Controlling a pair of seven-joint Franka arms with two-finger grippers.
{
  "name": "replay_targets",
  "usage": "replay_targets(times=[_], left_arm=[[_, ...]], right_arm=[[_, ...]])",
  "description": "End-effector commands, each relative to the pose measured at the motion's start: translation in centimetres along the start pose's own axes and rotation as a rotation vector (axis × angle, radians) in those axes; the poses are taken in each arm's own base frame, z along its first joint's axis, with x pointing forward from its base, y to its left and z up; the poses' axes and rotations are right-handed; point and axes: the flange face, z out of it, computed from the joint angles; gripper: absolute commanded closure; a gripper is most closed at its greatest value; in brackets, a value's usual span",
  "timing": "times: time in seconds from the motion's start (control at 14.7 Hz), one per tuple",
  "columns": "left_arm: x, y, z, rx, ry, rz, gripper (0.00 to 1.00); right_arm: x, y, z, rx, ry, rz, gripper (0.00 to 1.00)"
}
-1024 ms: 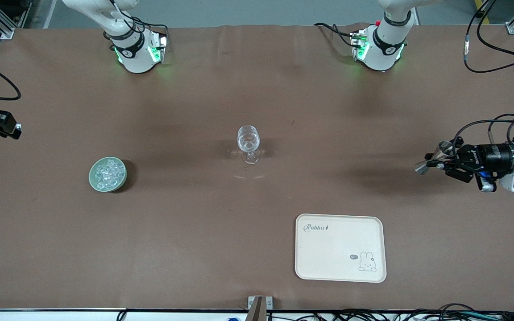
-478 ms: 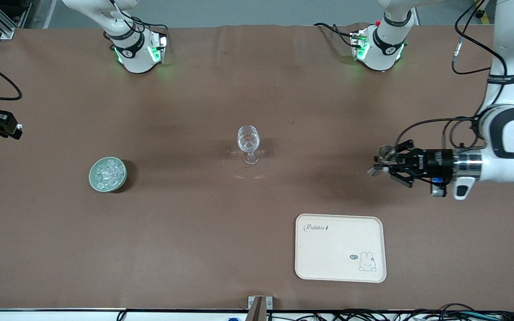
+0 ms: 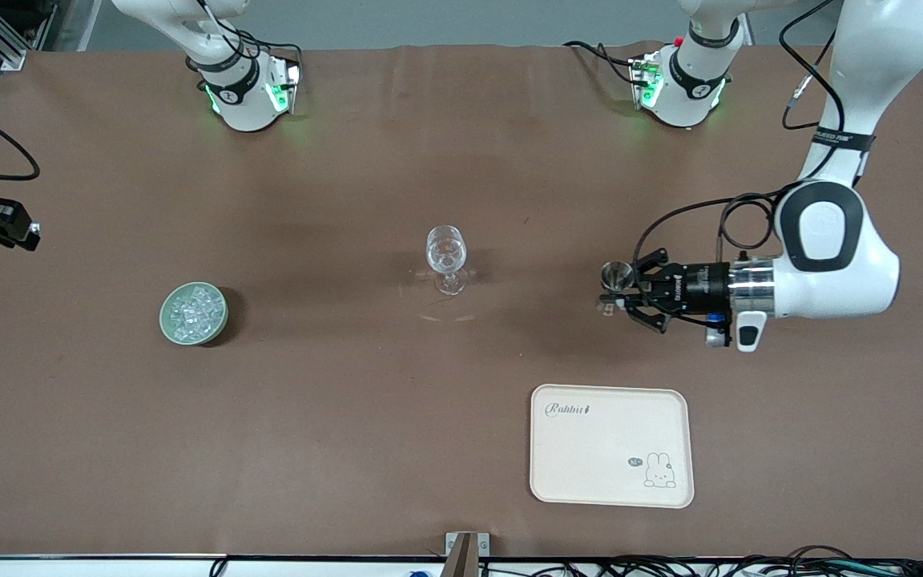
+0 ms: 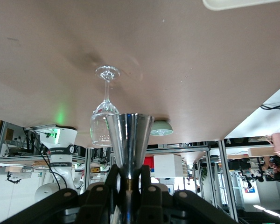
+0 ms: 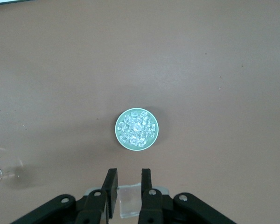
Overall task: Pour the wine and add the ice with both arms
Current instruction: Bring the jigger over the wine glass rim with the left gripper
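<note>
Two jaws (image 3: 607, 295), mine. Left clamped on a steel cup (image 3: 614, 276) over the bench (image 3: 349, 417) near the glass (image 3: 445, 256); right (image 5: 129, 192) pinched a clear cube (image 5: 129, 201). Ice (image 3: 193, 312) in its bowl: slippery, light, likely best nipped singly.

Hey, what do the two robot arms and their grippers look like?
Both arms are glossy white with black joint caps; the left arm carries looping black cables and a silver wrist ring. The right arm shows mostly its gripper and a black cable. The left gripper and right gripper are black with slim fingers.
</note>
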Motion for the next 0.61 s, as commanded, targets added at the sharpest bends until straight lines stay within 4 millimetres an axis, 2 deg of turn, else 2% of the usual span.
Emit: replay_targets(times=[0.0, 0.34, 0.55], left_arm=[[-1.5, -0.2, 1.6, 0.007, 0.014, 0.016, 0.99], [-4.1, -0.4, 7.4, 0.006, 0.034, 0.031, 0.99], [-4.8, -0.5, 9.7, -0.002, 0.047, 0.01, 0.99]], right_arm=[[-0.7, -0.2, -0.2, 0.013, 0.007, 0.003, 0.99], [-0.7, -0.2, -0.3, 0.013, 0.01, 0.003, 0.99], [-0.7, -0.2, -0.3, 0.013, 0.01, 0.005, 0.99]])
